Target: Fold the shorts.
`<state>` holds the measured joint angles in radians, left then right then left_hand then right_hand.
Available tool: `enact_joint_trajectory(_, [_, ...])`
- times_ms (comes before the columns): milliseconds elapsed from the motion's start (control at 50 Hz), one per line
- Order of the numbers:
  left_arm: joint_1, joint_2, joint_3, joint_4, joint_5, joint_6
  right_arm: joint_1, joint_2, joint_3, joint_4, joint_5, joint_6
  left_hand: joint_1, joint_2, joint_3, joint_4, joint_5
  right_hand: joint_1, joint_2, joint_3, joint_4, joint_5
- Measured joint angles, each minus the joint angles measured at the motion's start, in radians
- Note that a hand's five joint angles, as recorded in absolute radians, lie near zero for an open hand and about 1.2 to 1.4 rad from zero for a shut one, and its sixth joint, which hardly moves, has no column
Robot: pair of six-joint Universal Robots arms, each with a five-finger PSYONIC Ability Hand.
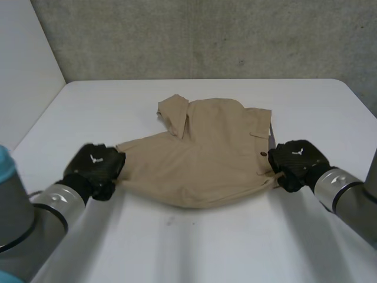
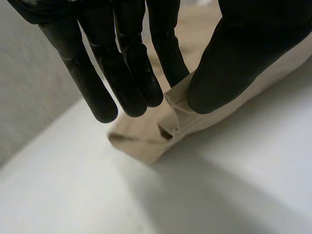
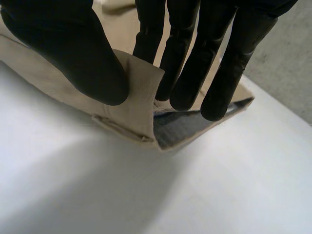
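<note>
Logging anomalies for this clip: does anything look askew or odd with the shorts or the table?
One far corner of the shorts is flipped over onto itself, so the cloth is not flat. The left hand and right hand pinch opposite ends. Nothing looks damaged.

The left robot hand (image 1: pixel 94 165) and right robot hand (image 1: pixel 297 160) hide the shorts (image 1: pixel 200 159) corners beneath them.

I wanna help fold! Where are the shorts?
In the head view, the shorts lie on the table, held between the left hand at one end and the right hand at the other.
</note>
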<state>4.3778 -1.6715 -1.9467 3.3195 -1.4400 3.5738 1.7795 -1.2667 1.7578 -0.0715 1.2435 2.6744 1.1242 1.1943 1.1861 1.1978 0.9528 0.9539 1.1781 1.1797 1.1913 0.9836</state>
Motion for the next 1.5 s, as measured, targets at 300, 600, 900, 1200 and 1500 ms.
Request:
enact_joint_trajectory(300, [-0.008, 0.21, 0.094, -0.226, 0.002, -0.051, -0.002, -0.264, -0.126, 0.324, 0.021, 0.004, 0.0, 0.002, 0.001, 0.0, 0.0, -0.001, 0.0, 0.0, 0.0, 0.004])
enact_joint_trajectory(600, [-0.013, -0.243, 0.289, -0.226, -0.117, -0.064, 0.047, 0.056, -0.19, 0.348, 0.049, 0.123, 0.0, 0.002, 0.001, 0.001, 0.0, -0.477, -0.633, -0.635, -0.647, -0.607])
enact_joint_trajectory(900, [-0.034, -0.285, 0.338, -0.217, -0.135, -0.067, 0.052, -0.014, -0.209, 0.503, 0.061, 0.053, 0.0, 0.002, 0.001, 0.001, 0.0, -0.578, -0.747, -0.753, -0.775, -0.737])
enact_joint_trajectory(1200, [-0.034, -0.364, 0.392, -0.213, -0.135, -0.065, 0.102, 0.125, -0.203, 0.38, 0.174, 0.026, 0.0, 0.002, 0.001, 0.001, 0.0, -0.193, -0.311, -0.319, -0.331, -0.327])
enact_joint_trajectory(1500, [-0.033, -0.426, 0.804, -0.117, -0.174, -0.052, 0.184, 0.227, -0.683, 0.178, 0.256, -0.055, 0.001, 0.004, 0.006, 0.001, 0.0, -0.005, 0.001, -0.005, -0.001, 0.004])
